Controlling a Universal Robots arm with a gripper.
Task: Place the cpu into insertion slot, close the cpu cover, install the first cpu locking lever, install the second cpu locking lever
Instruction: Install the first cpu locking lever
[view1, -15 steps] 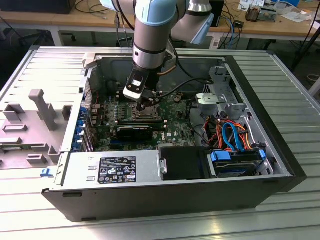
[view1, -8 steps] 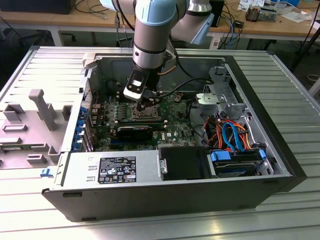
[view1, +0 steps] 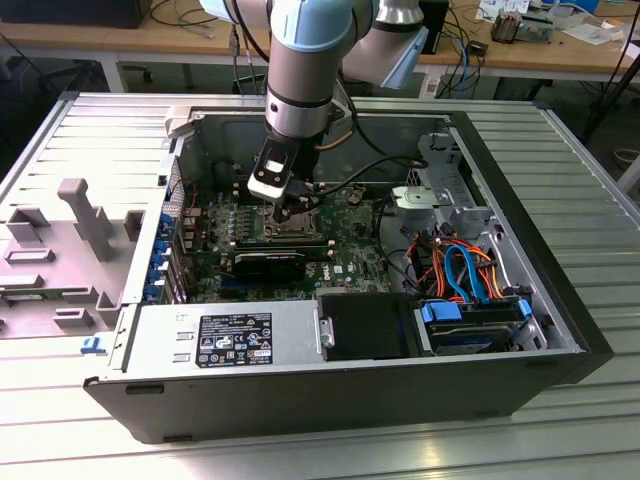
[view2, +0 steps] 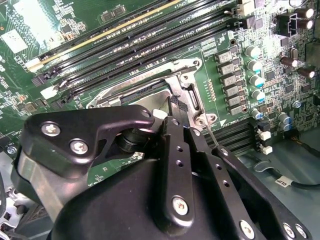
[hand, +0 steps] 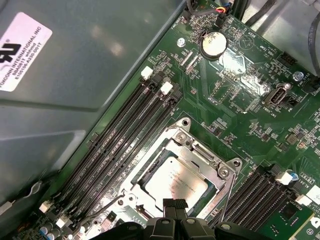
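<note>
- Room around the insertion slot (view1: 283, 228) is tight. Long black memory slots (hand: 125, 135) run close along one side, and the grey case wall (hand: 75, 75) rises just beyond them. A second bank of slots (hand: 260, 192) flanks the opposite side.
- Open computer case (view1: 300, 400) lies flat on the ribbed metal counter (view1: 560, 420), its walls ringing the green board (hand: 240, 100).
- Arm (view1: 300, 80) drops steeply into the case from above, with the pincer (hand: 175, 205) low over the board.
- Pincer fingertips are pressed together with nothing between them.
- The cpu (hand: 175, 182) sits in the slot. Its silver-grey top shows through the window of the cpu cover (hand: 200, 156), which lies flat over it.
- Pincer tip stands at the cover's edge, just beside the cpu; whether it touches, I cannot tell.
- Thin wire lever (hand: 226, 192) runs along the cover's side, near the tip.
</note>
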